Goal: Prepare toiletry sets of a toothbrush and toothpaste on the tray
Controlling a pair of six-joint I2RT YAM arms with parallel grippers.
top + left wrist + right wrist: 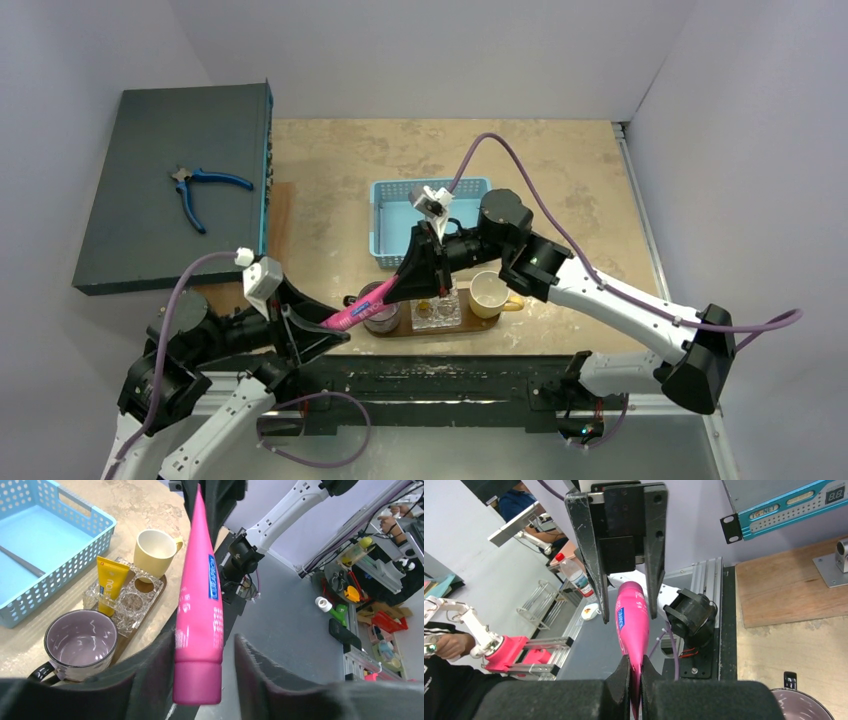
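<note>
- Right tool point(634, 667), nearest its own lens, faces the left tool point(202, 645). The step is judged to be a mid-air hand-over of the pink toothpaste point(197, 595). To do it well, the left tool should back straight off along the tube, clear of the cap. The carry should be slow, since a tail-end hold lets the tube swing.
- Right tool: fingers pinched tight on the tube's thin crimped tail.
- Left tool: fingers apart either side of the cap end, with a gap showing on one side. It grips nothing.
- Tray point(487, 322): on the bench, carrying a purple mug point(80, 642), glass holders point(127, 605) and a yellow mug point(152, 547).
- Pink toothpaste: hangs between the tools, off the tray, beside its left end.
- Yellow toothpaste point(110, 582): upright in a glass holder on the tray.
</note>
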